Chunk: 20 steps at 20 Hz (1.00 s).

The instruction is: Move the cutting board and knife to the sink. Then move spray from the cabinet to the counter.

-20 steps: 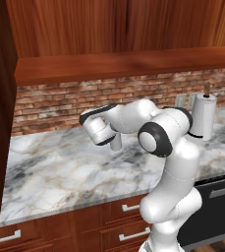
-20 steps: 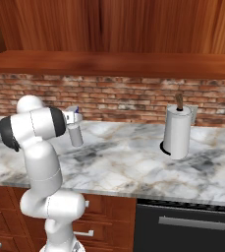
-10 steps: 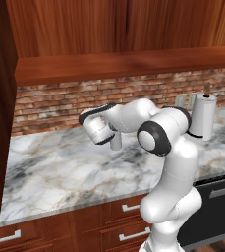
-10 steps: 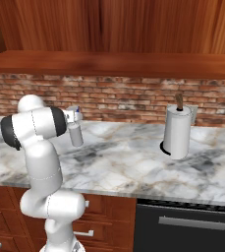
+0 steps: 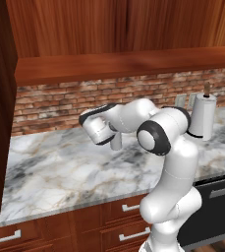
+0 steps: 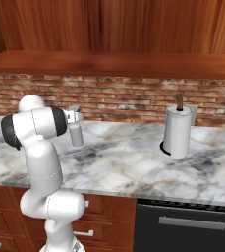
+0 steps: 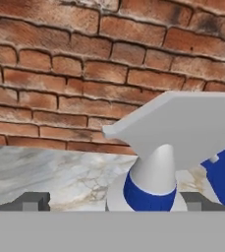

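since the spray (image 7: pixel 155 167) already stands on the counter (image 5: pixel 60 172) with the gripper (image 7: pixel 109 202) spread wide around it, the step in hand looks like the let-go, and doing it well means backing the hand straight away from the bottle without brushing its neck or trigger. in the hand view, one dark fingertip sits at about 8 o'clock of the bottle's neck and the other at about 4 o'clock, neither visibly touching it. in the left base view, the bottle (image 5: pixel 116 141) stands upright just under the wrist, on the marble in front of the brick wall (image 5: pixel 50 106). its long axis runs toward 12 o'clock; in the hand view the nozzle head points toward 3 o'clock. in the right base view, the paper-towel roll (image 6: pixel 176 132) stands well apart at 3 o'clock of the bottle.
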### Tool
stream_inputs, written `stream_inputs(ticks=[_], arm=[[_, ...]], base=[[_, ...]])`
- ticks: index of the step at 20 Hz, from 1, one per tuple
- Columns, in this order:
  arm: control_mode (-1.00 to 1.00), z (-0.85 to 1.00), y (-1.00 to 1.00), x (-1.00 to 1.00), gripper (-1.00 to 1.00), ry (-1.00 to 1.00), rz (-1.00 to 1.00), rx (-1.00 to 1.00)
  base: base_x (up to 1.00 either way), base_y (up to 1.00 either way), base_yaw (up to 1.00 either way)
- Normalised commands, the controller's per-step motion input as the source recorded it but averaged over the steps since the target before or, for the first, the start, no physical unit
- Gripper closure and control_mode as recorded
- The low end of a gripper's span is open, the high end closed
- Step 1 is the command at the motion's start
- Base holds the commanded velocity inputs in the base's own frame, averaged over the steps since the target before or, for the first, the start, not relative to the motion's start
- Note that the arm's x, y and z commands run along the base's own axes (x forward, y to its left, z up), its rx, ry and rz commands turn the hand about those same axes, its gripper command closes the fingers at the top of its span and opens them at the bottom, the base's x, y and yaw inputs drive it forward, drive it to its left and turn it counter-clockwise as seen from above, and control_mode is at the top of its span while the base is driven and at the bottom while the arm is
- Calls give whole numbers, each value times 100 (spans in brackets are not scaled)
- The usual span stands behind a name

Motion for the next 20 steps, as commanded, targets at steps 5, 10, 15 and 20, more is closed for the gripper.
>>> stream_inputs(ticks=[5,10,15,20], arm=[[-100,0,-11,0,-100,0,0,0],[-100,0,0,12,-100,0,0,0],[-100,0,0,4,-100,0,0,0],[-100,0,0,0,-100,0,0,0]], base=[[0,0,0],[0,0,0],[0,0,0],[0,0,0]])
